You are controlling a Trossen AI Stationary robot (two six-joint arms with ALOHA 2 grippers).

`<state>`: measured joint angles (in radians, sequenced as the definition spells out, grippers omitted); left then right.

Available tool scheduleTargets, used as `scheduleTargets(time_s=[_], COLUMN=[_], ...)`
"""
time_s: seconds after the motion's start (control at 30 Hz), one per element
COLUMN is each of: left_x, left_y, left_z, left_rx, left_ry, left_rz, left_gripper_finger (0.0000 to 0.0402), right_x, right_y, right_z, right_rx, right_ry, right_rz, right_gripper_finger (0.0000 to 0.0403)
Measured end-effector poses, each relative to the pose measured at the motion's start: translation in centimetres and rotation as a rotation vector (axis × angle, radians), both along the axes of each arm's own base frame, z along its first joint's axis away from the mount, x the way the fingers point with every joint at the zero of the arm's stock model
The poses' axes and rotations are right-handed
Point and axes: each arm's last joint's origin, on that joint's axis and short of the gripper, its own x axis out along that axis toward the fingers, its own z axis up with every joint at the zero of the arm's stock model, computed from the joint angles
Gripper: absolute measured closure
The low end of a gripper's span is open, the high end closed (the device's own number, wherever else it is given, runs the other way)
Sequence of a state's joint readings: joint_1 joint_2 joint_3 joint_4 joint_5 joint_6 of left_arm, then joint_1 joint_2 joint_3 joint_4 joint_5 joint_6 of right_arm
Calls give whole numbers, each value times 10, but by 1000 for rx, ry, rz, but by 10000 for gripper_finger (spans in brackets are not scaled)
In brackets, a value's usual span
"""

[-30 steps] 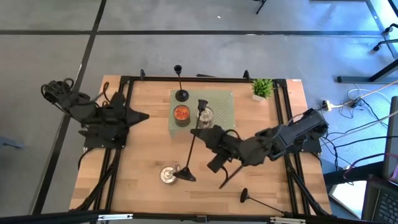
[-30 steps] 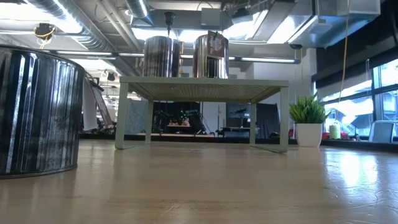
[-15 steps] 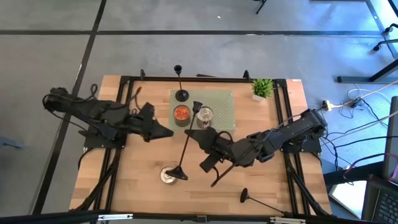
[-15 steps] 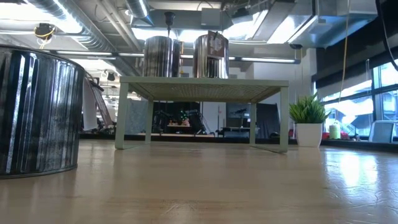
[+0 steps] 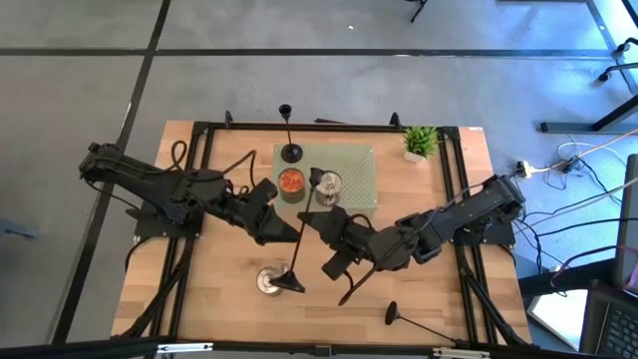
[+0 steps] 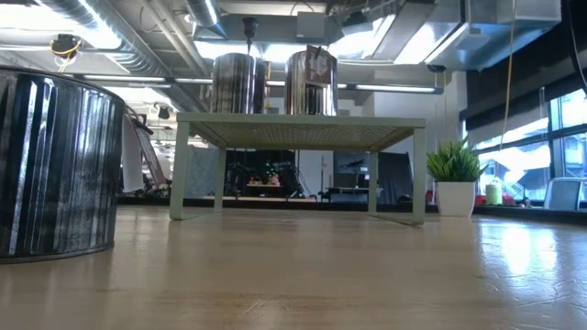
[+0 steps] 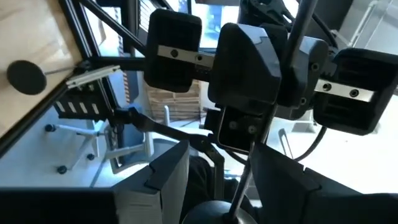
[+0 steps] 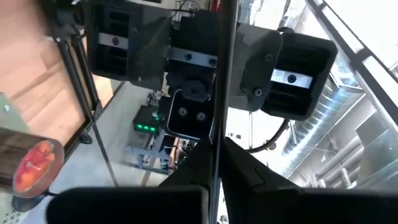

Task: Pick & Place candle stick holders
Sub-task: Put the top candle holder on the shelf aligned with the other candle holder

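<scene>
Black candle stick holder (image 5: 301, 227) in right tool (image 5: 311, 221); unseen low view.

Left gripper (image 5: 282, 227) part open, facing the clamped right gripper (image 5: 307, 221) mid-table.

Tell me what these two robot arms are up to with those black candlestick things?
The right gripper is shut on the thin stem of one candle stick holder, holding it tilted over the middle of the wooden table. The left gripper has reached in from the other side with its fingers apart beside that same stem. A second holder stands upright on the green rack next to two tin cans, and a third holder lies on its side near the table's front edge.
</scene>
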<state>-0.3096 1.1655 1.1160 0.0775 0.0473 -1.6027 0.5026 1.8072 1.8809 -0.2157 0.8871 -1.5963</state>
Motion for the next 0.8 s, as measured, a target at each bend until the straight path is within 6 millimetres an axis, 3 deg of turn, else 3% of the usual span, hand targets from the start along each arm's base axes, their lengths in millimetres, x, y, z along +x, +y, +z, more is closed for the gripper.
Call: scheduleTargets(time_s=[0.4,0.8], left_x=[-9,13], left_y=[1,-14], left_z=[10,-4], left_rx=[-3,-3], left_ry=[-62,-54], left_rz=[4,-67], left_gripper_finger=[233,233], right_x=[-3,-3], right_y=[5,4], right_z=[-2,-3], right_rx=[0,24], right_ry=[14,7], right_rz=[-2,-10], right_gripper_finger=[388,388])
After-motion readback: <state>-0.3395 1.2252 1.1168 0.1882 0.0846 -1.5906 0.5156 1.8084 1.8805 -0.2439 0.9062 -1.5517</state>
